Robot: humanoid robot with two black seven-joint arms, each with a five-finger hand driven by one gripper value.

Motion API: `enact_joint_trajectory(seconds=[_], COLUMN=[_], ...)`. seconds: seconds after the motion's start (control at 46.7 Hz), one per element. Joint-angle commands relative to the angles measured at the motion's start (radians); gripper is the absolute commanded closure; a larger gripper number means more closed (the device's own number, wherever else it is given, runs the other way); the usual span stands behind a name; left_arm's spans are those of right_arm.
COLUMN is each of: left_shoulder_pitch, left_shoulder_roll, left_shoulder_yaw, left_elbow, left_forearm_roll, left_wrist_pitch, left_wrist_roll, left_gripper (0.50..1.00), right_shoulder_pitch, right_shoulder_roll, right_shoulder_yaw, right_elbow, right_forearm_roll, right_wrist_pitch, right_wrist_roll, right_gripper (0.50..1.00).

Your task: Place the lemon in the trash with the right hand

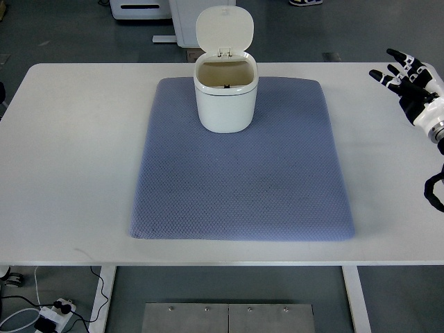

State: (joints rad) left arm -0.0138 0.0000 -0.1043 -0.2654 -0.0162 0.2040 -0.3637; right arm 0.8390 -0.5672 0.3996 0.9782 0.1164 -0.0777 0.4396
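Top view: right hand point(408, 78) empty, fingers spread, well apart from open-lidded trash can point(225, 94) on blue mat point(243, 187).

No legible text, label, brand, number or sign is present. The white trash bin point(225, 87) and its raised lid point(225, 29) carry plain surfaces (no marking can be made out). The blue mat point(243, 173) and the white table point(69, 173) are likewise unmarked. The right hand point(409, 78) shows no readable print.
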Motion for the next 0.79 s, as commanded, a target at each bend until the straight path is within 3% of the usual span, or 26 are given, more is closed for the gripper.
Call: enact_joint_trajectory(seconds=[0.0,0.214,0.407,0.771], left_shoulder_pitch=[0.000,0.000,0.000,0.000], left_shoulder_roll=[0.000,0.000,0.000,0.000], left_shoulder_yaw=[0.000,0.000,0.000,0.000], left_elbow=[0.000,0.000,0.000,0.000], left_forearm_roll=[-0.001,0.001,0.001,-0.001], left_wrist_pitch=[0.000,0.000,0.000,0.000], left_wrist_roll=[0.000,0.000,0.000,0.000], left_gripper=[0.500,0.500,0.500,0.500], right_shoulder_pitch=[-0.001,-0.015,-0.047,-0.101], right_shoulder_roll=[0.052,0.145,0.202,0.237], right_shoulder_yaw=[0.019,0.107,0.220,0.320], right_elbow=[-0.074,-0.177,-0.226,-0.254], right_forearm_roll=[0.003,0.008,0.009,0.009], right_wrist_pitch=[0.032,0.078,0.122,0.151], right_wrist_roll=[-0.002,-0.073,-0.183,-0.188], right_gripper=[0.500,0.500,0.500,0.500])
